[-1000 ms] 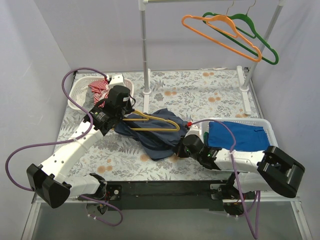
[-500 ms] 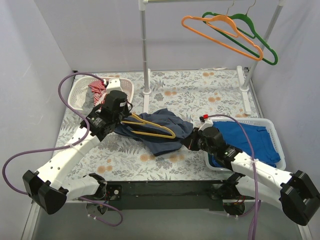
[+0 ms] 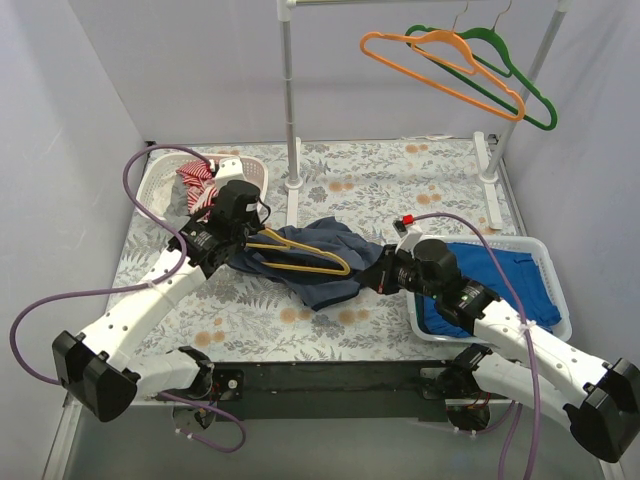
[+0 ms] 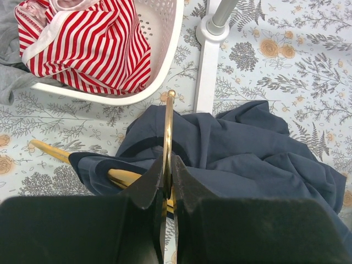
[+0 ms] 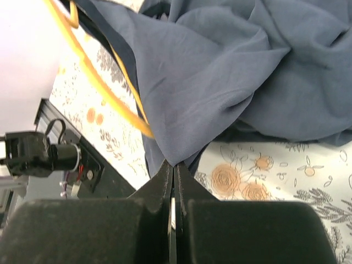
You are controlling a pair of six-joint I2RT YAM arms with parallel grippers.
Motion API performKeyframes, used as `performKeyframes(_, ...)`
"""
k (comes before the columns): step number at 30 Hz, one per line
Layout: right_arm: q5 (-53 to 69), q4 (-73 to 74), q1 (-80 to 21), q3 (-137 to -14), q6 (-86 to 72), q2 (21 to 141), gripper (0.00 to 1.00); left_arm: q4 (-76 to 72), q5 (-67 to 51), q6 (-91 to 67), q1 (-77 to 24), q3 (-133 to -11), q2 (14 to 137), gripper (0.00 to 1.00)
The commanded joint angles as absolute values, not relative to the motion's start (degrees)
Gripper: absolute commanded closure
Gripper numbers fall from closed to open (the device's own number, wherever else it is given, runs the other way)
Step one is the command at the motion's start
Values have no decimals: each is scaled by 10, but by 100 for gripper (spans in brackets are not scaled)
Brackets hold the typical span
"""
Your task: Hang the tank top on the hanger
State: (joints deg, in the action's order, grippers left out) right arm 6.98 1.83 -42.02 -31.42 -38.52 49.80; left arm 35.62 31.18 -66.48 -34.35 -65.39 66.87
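The dark navy tank top [image 3: 325,262] lies bunched on the table's middle, with the yellow hanger [image 3: 300,252] partly inside it. My left gripper [image 3: 243,233] is shut on the hanger's metal hook [image 4: 168,137]; a yellow arm of the hanger [image 4: 118,177] pokes out through an opening of the tank top [image 4: 247,154]. My right gripper [image 3: 378,280] is shut on a fold of the tank top's right edge [image 5: 181,121] and holds it well above the table. The hanger's lower bar [image 5: 104,82] runs over the cloth.
A white basket [image 3: 160,180] with the red-and-white striped cloth [image 4: 93,44] stands at the back left. A white tray [image 3: 545,265] with the royal-blue cloth [image 3: 500,280] is at the right. A rail post [image 3: 292,90] stands behind; orange [image 3: 440,65] and green [image 3: 510,70] hangers hang above.
My right arm has risen and its gripper lifted the tank top's right edge. My left gripper shifted slightly with the hook.
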Motion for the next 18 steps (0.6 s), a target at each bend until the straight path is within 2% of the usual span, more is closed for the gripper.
performKeyframes(1,106,39,-418,-342,-364,483,99,353,341,-667,-342,-673,672,100)
performKeyframes(7,76,65,-418,-358,-354,463,99,355,339,-663,-342,-675,674,100)
performKeyframes(18,92,102,-419,-493,-317,546,99,351,332,-665,-342,-679,673,100)
